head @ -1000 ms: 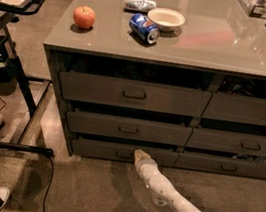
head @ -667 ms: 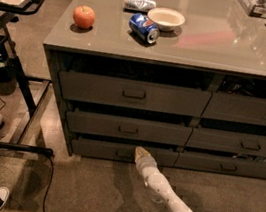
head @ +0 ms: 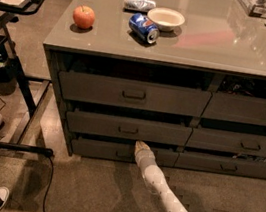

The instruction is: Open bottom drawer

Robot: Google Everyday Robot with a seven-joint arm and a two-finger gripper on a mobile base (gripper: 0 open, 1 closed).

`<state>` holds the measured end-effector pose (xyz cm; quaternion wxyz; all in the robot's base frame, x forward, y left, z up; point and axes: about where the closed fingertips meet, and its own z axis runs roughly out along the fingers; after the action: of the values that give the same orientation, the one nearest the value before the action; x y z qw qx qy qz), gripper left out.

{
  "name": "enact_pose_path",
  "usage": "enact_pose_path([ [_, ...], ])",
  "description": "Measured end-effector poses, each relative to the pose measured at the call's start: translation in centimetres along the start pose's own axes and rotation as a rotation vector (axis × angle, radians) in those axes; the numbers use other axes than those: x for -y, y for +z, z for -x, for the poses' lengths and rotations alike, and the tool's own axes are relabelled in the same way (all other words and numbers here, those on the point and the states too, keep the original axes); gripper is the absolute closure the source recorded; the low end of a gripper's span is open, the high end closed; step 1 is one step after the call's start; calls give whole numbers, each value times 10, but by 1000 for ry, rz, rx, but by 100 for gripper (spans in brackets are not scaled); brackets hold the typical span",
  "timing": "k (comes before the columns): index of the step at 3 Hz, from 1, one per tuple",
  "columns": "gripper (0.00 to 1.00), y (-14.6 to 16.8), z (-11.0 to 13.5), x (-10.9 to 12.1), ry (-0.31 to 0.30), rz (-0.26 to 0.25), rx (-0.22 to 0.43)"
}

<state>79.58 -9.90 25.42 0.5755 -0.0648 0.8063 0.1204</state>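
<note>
Bottom drawer [head: 95, 148], lowest of the left stack under the bench [head: 208, 49], has your gripper [head: 140, 146] at its top edge, at 1 o'clock from the loop pull [head: 124, 153]. The gripper is clamped shut. Your white arm [head: 168, 200] trails toward 5 o'clock. Above, an apple [head: 83, 16] sits with a blue can [head: 143, 27] at its 3 o'clock.

- Matt, smooth grey-brown finish on the bottom drawer [head: 100, 149] front.
- Smooth off-white plastic with a slight sheen on the gripper [head: 139, 145], at the bottom drawer's upper edge near its centre, and on the arm [head: 168, 200] behind it.
- Glossy, reflective grey countertop [head: 209, 45].
- Shiny printed metal on the blue can [head: 143, 27]; smooth white bowl [head: 165, 18]; waxy red apple [head: 83, 16].
- Rough, speckled matt floor [head: 88, 192].
</note>
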Motion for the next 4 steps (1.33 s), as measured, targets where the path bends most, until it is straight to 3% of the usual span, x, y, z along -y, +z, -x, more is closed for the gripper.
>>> enact_pose_path([
  [2, 100, 38, -10, 12, 13, -52, -26],
  [4, 100, 61, -35, 29, 55, -96, -88],
])
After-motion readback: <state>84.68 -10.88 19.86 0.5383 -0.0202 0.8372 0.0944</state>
